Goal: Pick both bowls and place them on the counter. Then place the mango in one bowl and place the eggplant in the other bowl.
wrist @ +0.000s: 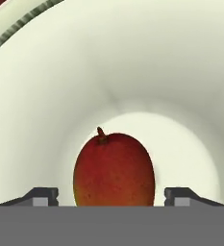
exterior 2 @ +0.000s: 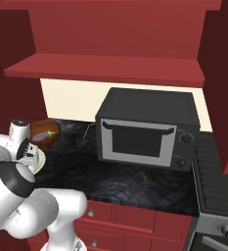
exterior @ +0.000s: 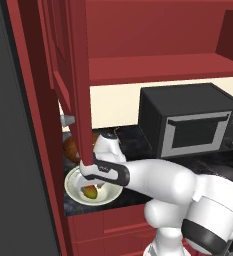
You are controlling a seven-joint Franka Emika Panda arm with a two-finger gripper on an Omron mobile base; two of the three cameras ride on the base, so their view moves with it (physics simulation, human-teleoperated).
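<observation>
- Low in the hand view, my gripper [wrist: 113, 194] had its two tips apart, one on each side of the mango [wrist: 114, 169]; neither tip touched the fruit, so I read the jaws as open and holding nothing.
- I saw the mango at the bottom of the white bowl [wrist: 132, 62], stem end toward the top of that frame, with the bowl's pale wall all around it.
- At lower left of the left base view, the white bowl [exterior: 109, 195] sat on the counter [exterior: 133, 142] near its front edge, with the mango [exterior: 90, 192] inside and my gripper [exterior: 94, 186] reaching down into it.
- Just behind it, partly hidden by a red cabinet post [exterior: 80, 80], I could make out the brown bowl [exterior: 71, 146].
- At left of the right base view, the brown bowl [exterior 2: 45, 132] held the eggplant [exterior 2: 42, 138], its green cap showing; the white bowl [exterior 2: 36, 158] sat just in front.
- Right of centre, a black microwave [exterior 2: 147, 128] stood on the counter [exterior 2: 110, 176].
</observation>
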